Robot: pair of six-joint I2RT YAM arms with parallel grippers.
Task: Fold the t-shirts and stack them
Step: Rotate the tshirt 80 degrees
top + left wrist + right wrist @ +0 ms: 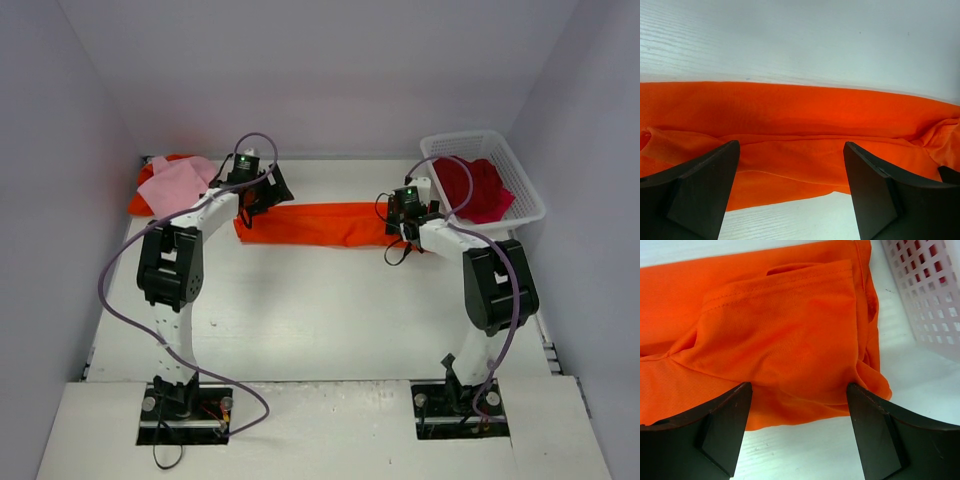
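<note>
White table; plain pale grey walls around

A shirt is lying before me, a basket sitting right of it. A pile is lying left.

White table: long orange shirt centre; pink-over-orange pile, maybe two shirts, back-left; basket back-right.
</note>
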